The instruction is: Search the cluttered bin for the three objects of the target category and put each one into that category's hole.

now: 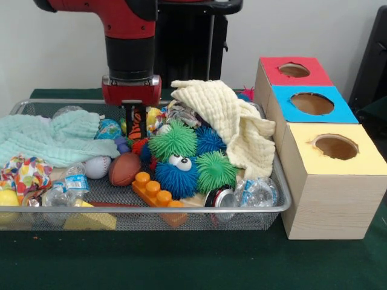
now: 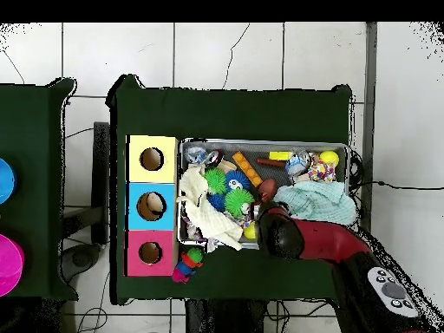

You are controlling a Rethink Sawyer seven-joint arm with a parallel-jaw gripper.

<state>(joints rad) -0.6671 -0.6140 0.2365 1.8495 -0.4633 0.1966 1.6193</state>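
Note:
A wire mesh bin (image 1: 283, 192) is crammed with toys. My gripper (image 1: 136, 123) hangs from the red arm (image 1: 130, 36) and reaches down into the back middle of the clutter, nearly closed on an orange-and-black item. In front of it lie green spiky balls (image 1: 174, 140), a blue spiky ball with eyes (image 1: 176, 175), a brown football (image 1: 124, 168) and a white baseball (image 1: 97, 167). To the right stands a wooden box with a red hole (image 1: 294, 70), a blue hole (image 1: 312, 103) and a yellow hole (image 1: 336, 147). From overhead the arm (image 2: 290, 234) covers the gripper.
A cream cloth (image 1: 233, 121) drapes over the bin's right side, a mint cloth (image 1: 54, 138) over its left. An orange block (image 1: 155, 192), a can (image 1: 221, 197) and water bottles (image 1: 259, 192) line the front. A small spiky toy (image 2: 187, 265) lies outside by the red box (image 2: 150, 252).

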